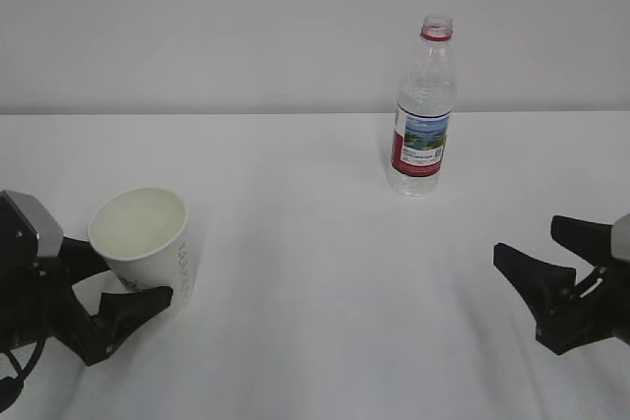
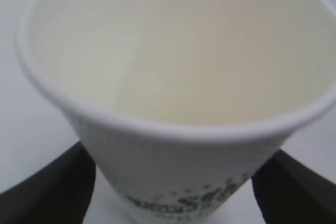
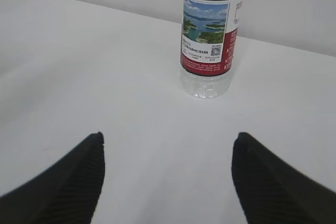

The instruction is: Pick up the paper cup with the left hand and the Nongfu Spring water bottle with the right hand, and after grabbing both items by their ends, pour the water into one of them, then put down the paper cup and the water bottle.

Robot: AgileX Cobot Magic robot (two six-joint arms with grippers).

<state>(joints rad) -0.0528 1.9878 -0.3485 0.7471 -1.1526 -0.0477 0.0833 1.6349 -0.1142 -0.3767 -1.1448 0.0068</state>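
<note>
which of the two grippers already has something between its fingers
The left gripper: its open fingers flank the paper cup. The right gripper is open with nothing between them, short of the Nongfu Spring water bottle.

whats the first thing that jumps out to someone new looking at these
The white paper cup at the near left, tilted with its cream inside showing, sits between the fingers of the left claw. Far across the white table stands the uncapped water bottle, with the open right claw empty at the near right.

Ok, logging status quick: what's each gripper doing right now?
Left gripper: open around the paper cup.
Right gripper: open, holding nothing.
</note>
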